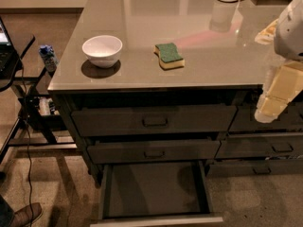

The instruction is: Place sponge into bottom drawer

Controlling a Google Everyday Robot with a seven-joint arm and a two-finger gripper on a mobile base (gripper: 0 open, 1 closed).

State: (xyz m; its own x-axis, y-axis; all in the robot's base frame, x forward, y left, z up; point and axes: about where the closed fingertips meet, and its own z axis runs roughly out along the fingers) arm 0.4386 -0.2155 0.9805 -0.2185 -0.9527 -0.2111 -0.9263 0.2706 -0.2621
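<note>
Currently, your gripper (271,105) hangs at the right edge of the view, seen against the right-hand drawers just under the countertop (199,27) rim. It is open, and the sponge is not in it. The sponge (169,56) lies well to the gripper's left and higher in the view, flat on the countertop, green side up, near 1 white bowl (102,50). Its long axis runs diagonally, far-left to near-right. The bottom drawer (154,190) stands pulled out, below the sponge. You will likely need to reach left and up first.
</note>
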